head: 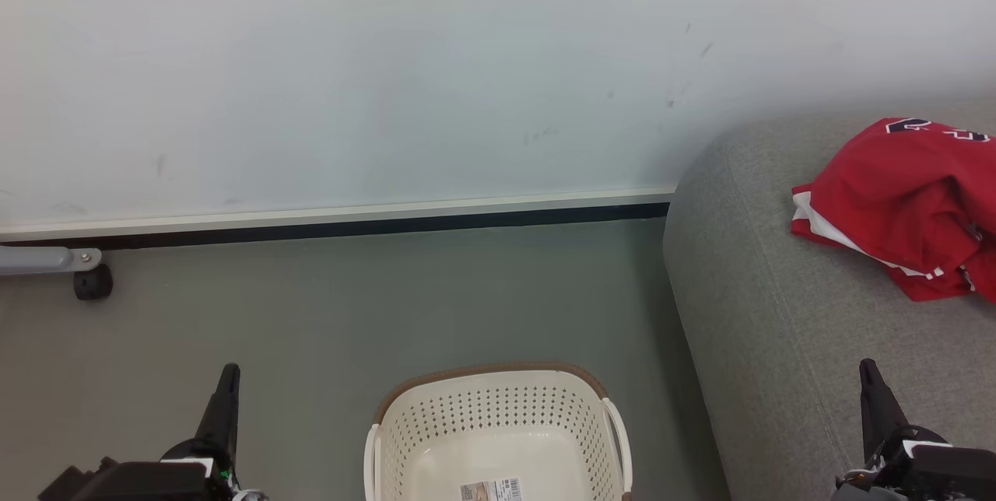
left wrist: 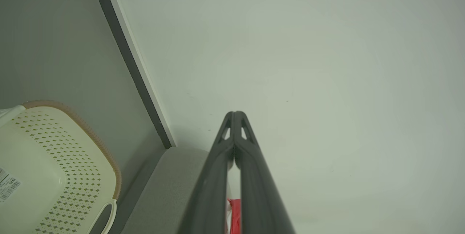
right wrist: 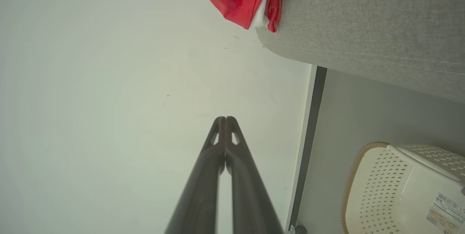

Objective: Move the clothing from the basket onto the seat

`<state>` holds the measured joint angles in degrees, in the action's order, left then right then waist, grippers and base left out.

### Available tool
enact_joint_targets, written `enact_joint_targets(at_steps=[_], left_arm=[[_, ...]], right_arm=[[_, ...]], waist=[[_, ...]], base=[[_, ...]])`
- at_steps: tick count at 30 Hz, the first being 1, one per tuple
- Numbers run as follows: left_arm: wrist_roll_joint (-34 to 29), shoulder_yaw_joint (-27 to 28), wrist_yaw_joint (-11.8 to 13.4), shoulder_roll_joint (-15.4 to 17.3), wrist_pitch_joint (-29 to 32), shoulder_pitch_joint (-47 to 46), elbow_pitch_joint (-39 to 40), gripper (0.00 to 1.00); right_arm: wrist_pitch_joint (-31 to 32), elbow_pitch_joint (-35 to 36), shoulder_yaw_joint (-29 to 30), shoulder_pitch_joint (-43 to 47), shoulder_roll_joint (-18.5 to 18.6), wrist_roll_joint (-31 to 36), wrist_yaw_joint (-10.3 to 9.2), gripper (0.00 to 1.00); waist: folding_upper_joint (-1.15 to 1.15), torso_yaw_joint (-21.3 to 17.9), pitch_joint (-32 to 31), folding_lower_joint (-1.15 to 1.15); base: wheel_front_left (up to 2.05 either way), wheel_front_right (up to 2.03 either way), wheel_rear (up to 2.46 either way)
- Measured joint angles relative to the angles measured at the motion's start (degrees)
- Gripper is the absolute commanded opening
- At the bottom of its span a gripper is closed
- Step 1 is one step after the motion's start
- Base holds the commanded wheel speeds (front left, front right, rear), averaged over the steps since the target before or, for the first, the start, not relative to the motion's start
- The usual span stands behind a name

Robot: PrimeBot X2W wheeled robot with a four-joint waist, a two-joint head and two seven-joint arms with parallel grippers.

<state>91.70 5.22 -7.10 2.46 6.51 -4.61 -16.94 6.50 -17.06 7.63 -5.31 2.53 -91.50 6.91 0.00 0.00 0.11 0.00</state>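
The red jersey [head: 895, 205] lies crumpled on the grey sofa [head: 778, 314], ahead and right of my right pincer [head: 867, 367], the nearer one. It and my left pincer [head: 230, 370] are pressed closed, holding nothing. The basket [head: 490, 370] between them looks bare inside.

Shows a cream basket [head: 498, 370] standing on the grey floor [head: 350, 306], with a paper label [head: 490, 490] on its bottom. Finds the red clothing [head: 895, 197] crumpled on the grey sofa [head: 778, 314], by its far edge, well apart from the basket. Shows the left gripper [head: 229, 370] above the floor and the right gripper [head: 867, 366] above the sofa, each pinched closed.
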Motion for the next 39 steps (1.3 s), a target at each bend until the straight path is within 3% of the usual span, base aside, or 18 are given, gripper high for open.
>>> enact_joint_targets(at_steps=[39], left_arm=[[0.0, 0.0, 0.0, 0.0, 0.0, 0.0, 0.0, 0.00]], right_arm=[[0.0, 0.0, 0.0, 0.0, 0.0, 0.0, 0.00, 0.00]], waist=[[0.00, 0.0, 0.0, 0.00]], base=[[0.00, 0.00, 0.00]])
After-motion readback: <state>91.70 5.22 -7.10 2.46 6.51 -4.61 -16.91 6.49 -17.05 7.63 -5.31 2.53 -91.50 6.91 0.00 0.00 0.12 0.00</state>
